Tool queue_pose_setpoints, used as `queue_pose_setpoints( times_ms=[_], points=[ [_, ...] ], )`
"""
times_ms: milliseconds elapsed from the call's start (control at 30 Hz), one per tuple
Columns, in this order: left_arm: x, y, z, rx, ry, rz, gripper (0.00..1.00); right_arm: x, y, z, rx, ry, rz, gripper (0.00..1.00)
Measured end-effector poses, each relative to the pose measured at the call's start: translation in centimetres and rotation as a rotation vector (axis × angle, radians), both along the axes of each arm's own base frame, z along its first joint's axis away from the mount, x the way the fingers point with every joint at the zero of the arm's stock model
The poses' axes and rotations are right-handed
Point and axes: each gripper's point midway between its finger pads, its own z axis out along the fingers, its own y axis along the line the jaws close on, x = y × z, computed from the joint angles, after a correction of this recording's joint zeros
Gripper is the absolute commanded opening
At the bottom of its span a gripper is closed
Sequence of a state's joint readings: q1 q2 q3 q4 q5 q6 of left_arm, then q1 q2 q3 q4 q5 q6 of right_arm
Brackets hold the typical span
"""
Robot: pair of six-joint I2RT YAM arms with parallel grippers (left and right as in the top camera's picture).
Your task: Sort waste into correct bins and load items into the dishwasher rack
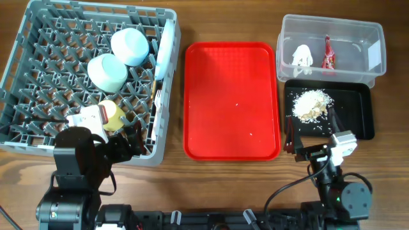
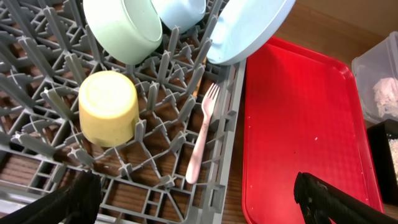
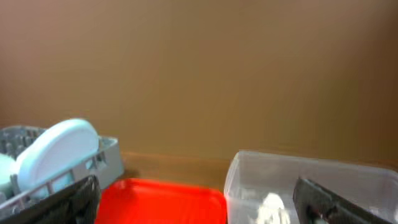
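The grey dishwasher rack [image 1: 25, 38] holds a pale blue bowl [image 1: 130, 46], a pale green bowl [image 1: 107, 71], a pale blue plate [image 1: 165, 46] on edge, an upturned yellow cup [image 1: 113, 115] and a white fork [image 2: 202, 134]. Thin wooden chopsticks [image 1: 154, 82] seem to stand by the plate. The clear tub [image 1: 374, 35] holds the white tissue [image 1: 301, 56] and the red wrapper [image 1: 328, 54]. The black tray [image 1: 361, 108] holds the rice crumbs [image 1: 311, 104]. My left gripper [image 1: 124, 144] is open and empty over the rack's near right corner. My right gripper [image 1: 311, 133] is open and empty over the black tray's near edge.
A large flat red tray [image 1: 232, 99] lies between the rack and the bins, with a few white specks on it. It also shows in the left wrist view [image 2: 298, 118] and the right wrist view [image 3: 161, 199]. Bare wooden table runs along the front.
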State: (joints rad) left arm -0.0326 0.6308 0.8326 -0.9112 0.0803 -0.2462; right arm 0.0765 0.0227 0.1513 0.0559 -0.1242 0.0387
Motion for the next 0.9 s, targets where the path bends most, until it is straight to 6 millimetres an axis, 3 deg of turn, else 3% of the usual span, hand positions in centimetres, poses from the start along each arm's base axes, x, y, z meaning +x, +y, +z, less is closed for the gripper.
queue_pose_setpoints(
  times_ms=[133,267,900],
  points=[
    [0.0,0.0,0.0,0.000,-0.001,0.000,1.00,1.1,-0.8,-3.5,-0.022,0.023,-0.034,1.00],
    [0.0,0.0,0.0,0.000,-0.001,0.000,1.00,1.6,-1.2,-8.3,-0.031,0.192,-0.053,1.00],
    [0.0,0.0,0.0,0.000,-0.002,0.000,1.00,1.7,-1.5,-8.3,-0.030,0.193,-0.071,1.00]
  ],
)
